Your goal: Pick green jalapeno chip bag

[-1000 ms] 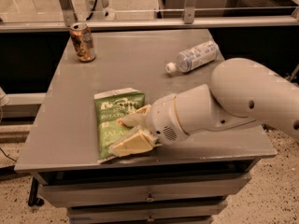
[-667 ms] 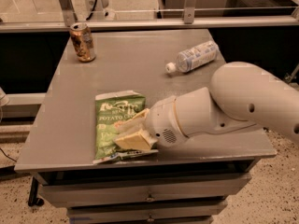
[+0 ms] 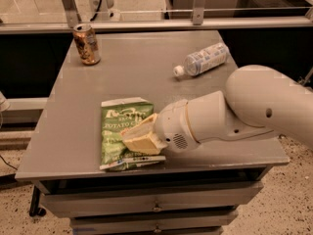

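Observation:
The green jalapeno chip bag (image 3: 117, 131) lies flat near the front left of the grey table (image 3: 146, 67), with white lettering and white sealed ends. My gripper (image 3: 138, 137) reaches in from the right on the white arm (image 3: 234, 116) and sits on the right half of the bag. Its cream fingers (image 3: 142, 142) are drawn together and pinch the bag's middle. The bag still rests on the table top. Part of the bag's right side is hidden under the fingers.
A brown drink can (image 3: 86, 44) stands at the table's back left corner. A clear plastic water bottle (image 3: 203, 60) lies on its side at the back right. The table's front edge is just below the bag. A metal rail (image 3: 156, 23) runs behind the table.
The fingers, spread above and below the bag's right edge a second ago, have closed together on the bag. The arm has shifted slightly. Can and bottle have not moved.

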